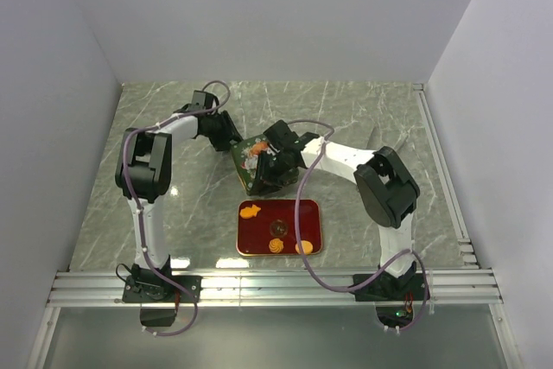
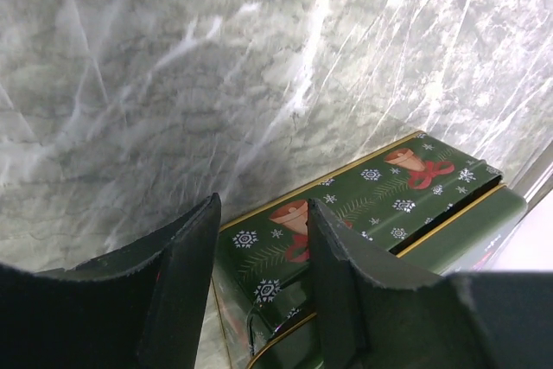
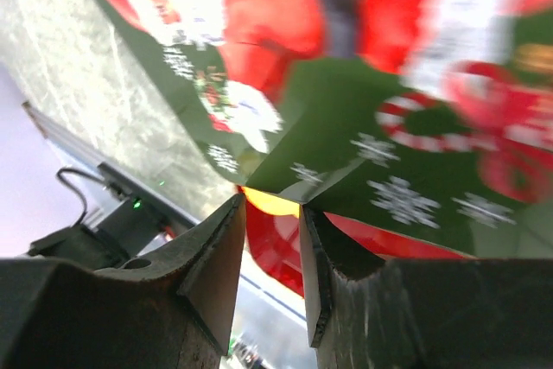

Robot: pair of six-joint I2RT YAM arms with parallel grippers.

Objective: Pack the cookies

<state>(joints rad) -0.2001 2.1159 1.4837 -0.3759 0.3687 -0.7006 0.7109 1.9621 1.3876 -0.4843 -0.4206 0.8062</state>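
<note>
- Top view: bright, even overhead light, soft shadows, glare along the rail (image 1: 276,283).
- Left wrist: pale sheen on the marble table (image 2: 173,84); left gripper (image 2: 263,209) dark, underlit.
- Right wrist: tin (image 3: 346,127) print blurred.

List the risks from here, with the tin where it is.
1. The green tin looks tilted between the left end effector and the right end effector. If either hold is light, it may slip or twist.
2. The tin is close to the red tray, so a drop or swing could scatter the cookies lying there.
</note>
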